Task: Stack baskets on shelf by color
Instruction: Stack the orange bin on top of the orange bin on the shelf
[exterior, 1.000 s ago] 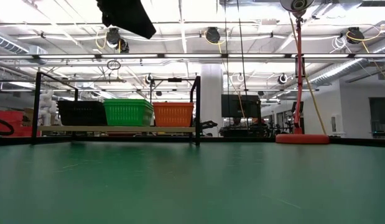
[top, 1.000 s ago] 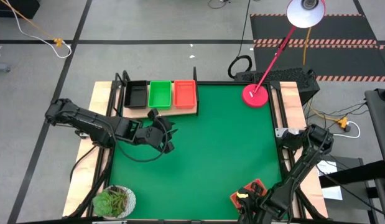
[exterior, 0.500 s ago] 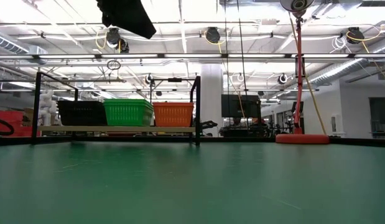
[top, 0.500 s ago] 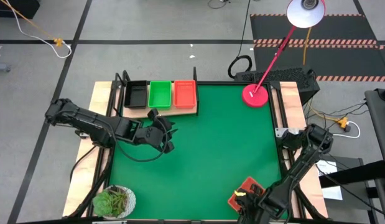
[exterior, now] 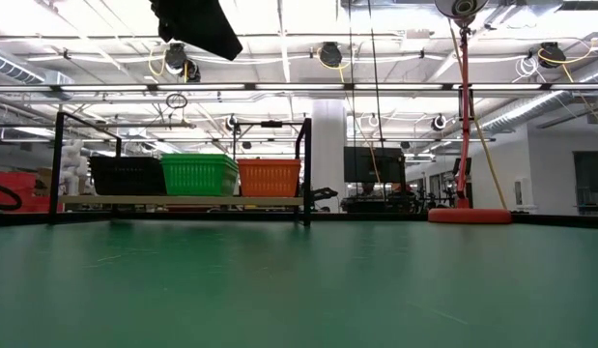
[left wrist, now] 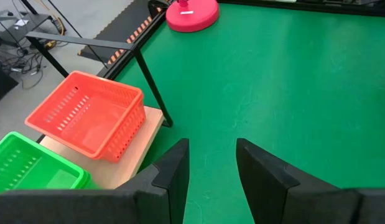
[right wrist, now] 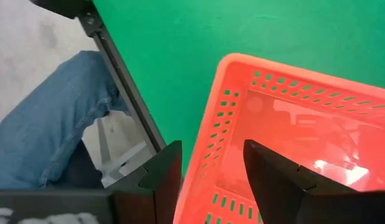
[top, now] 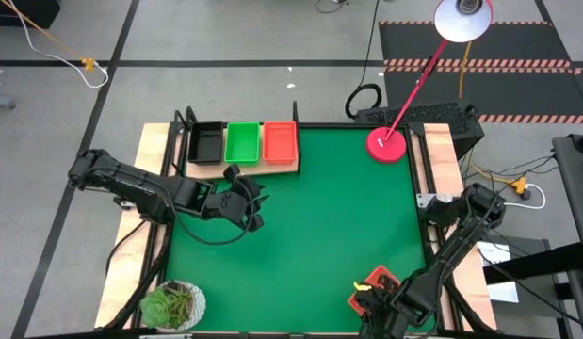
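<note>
On the shelf (top: 244,169) at the far left stand a black basket (top: 207,141), a green basket (top: 242,141) and a red-orange basket (top: 280,141) side by side, each resting on its bottom. Another red-orange basket (top: 378,280) lies on the mat at the near edge. My right gripper (top: 366,299) is open over it, one finger outside and one inside its wall (right wrist: 208,149). My left gripper (top: 258,209) hovers open in front of the shelf and holds nothing; its wrist view shows the shelf's red-orange basket (left wrist: 86,121). My right gripper stands astride the near red-orange basket's wall (right wrist: 208,149) close to a corner, coming from above at a slant. Whether the fingers touch the wall, I cannot tell. The basket lies on the mat.
A round red lamp base (top: 387,144) stands at the mat's far right, its pole rising from it. A potted plant (top: 173,303) sits at the near left corner. A person's leg in jeans (right wrist: 61,118) shows just beyond the table's near edge.
My right gripper has shifted slightly over the red-orange basket at the near edge, and the arm now covers more of it in the high view. The left arm has kept still.
</note>
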